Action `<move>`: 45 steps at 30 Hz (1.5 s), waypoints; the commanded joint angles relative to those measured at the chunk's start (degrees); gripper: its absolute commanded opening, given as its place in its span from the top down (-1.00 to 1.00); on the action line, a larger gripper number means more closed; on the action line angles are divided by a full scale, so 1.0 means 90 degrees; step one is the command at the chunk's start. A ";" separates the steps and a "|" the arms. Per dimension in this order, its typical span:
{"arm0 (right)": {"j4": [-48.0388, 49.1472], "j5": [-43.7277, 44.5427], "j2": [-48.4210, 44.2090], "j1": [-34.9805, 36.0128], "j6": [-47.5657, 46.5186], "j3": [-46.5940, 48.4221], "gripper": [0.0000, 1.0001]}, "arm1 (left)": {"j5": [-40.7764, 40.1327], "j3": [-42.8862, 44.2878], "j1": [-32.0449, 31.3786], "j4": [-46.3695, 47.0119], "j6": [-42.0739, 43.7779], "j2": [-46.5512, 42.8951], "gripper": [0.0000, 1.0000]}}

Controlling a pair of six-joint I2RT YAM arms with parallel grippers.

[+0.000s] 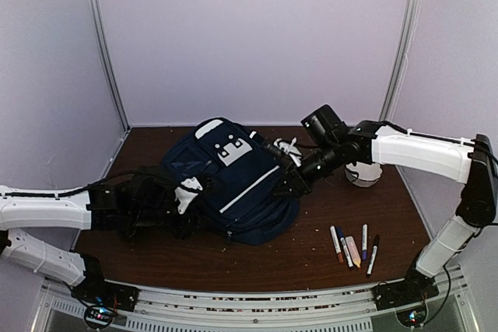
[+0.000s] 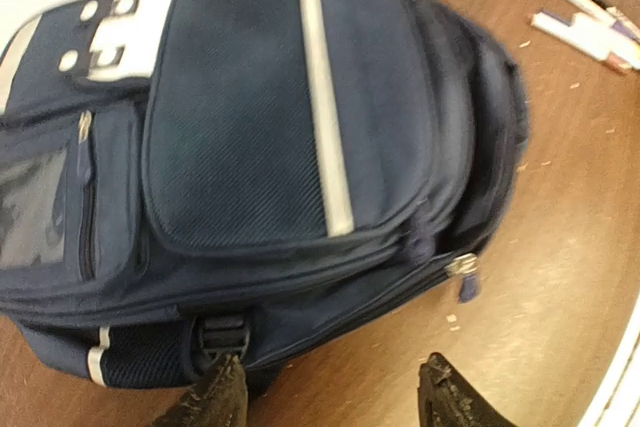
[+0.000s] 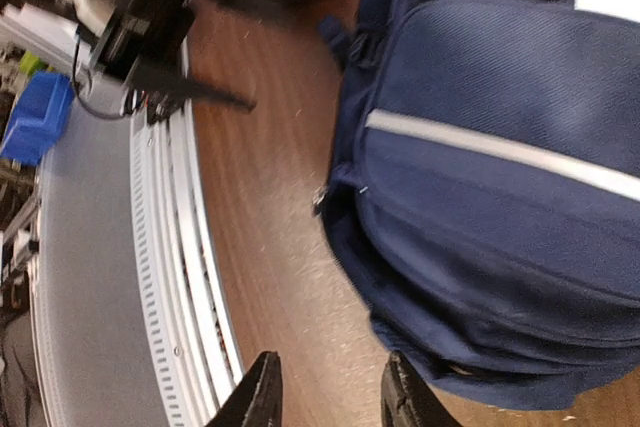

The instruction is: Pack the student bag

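Bag [image 1: 233,184] count: one. It lies front up at the centre of the table [image 1: 303,270], between the two arms. We count two grippers, five pens [image 1: 354,248] as far as the top view resolves them, and one white cup [image 1: 363,174]. The pens lie side by side near the right front of the table, well apart from the bag. The cup is partly hidden by the right forearm.

Only the top view shows the cup and both arms. The left wrist view adds a zip pull [image 2: 463,272] and a buckle [image 2: 222,332] on the bag's side. The right wrist view adds a blue bin [image 3: 35,117] beyond the table edge.

We read the bag's long axis as running from far-left to near-right in the top view. The end with the white patches [image 1: 232,149] points away from the arm bases; the grey stripe [image 1: 250,190] crosses the nearer half.

Left gripper [image 2: 335,399]: fingers spread, nothing between them, at the bag's side. Right gripper [image 3: 330,397]: fingers parted by a narrower gap, nothing between them, just beside the bag's lower edge.
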 commanded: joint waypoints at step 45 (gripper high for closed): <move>0.2224 0.1064 0.1709 0.0174 0.0916 -0.0945 -0.04 | 0.0386 -0.0389 0.0148 0.2397 0.0448 0.1405 -0.23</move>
